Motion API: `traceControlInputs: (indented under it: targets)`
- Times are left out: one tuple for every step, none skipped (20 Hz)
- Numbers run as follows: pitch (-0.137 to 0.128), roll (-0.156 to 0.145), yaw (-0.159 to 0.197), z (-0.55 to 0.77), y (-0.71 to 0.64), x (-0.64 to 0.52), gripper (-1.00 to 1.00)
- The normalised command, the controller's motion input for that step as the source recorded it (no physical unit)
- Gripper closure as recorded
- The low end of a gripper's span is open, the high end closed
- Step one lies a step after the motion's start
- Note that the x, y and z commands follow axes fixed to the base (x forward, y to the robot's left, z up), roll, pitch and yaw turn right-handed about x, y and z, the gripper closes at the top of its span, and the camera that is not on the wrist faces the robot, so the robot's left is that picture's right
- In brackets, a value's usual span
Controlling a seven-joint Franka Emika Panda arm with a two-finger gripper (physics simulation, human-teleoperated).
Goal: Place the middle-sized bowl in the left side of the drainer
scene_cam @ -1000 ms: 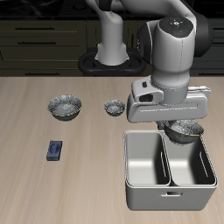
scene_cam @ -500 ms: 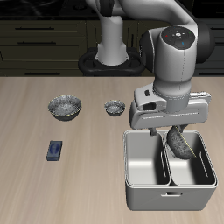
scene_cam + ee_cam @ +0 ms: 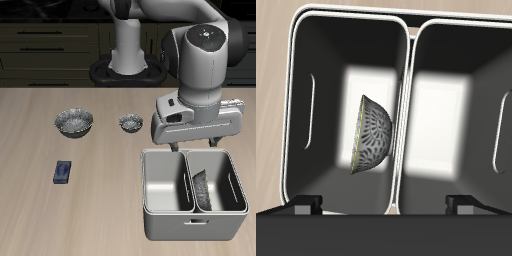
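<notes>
Dropped from my grip since a moment ago, the middle-sized bowl (image 3: 371, 135) is lying on edge in the drainer (image 3: 160, 222), leaning against its central wall. My gripper (image 3: 197, 143) is hanging above, jaws spread wide. Farther off, two more bowls are sitting: the tiniest (image 3: 130, 123) and the widest (image 3: 74, 122), plus one blue block (image 3: 62, 172).

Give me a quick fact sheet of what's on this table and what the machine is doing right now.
end effector: above the drainer, holding nothing
drainer: grey tub with two compartments, near the table's front edge
middle-sized bowl: inside one compartment, tipped on its edge against the central wall
wider bowl: on the table, farther back
tiniest bowl: between the wider bowl and the arm
small blue object: flat on the table
</notes>
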Motion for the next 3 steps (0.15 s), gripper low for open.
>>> traceControlInputs:
  targets:
    - [-0.022, 0.081, -0.035, 0.08, 0.41, -0.27, -1.00]
    - [-0.042, 0.095, 0.086, 0.14, 0.10, -0.14, -1.00]
    - [-0.031, -0.078, -0.076, 0.25, 0.09, -0.18, -1.00]
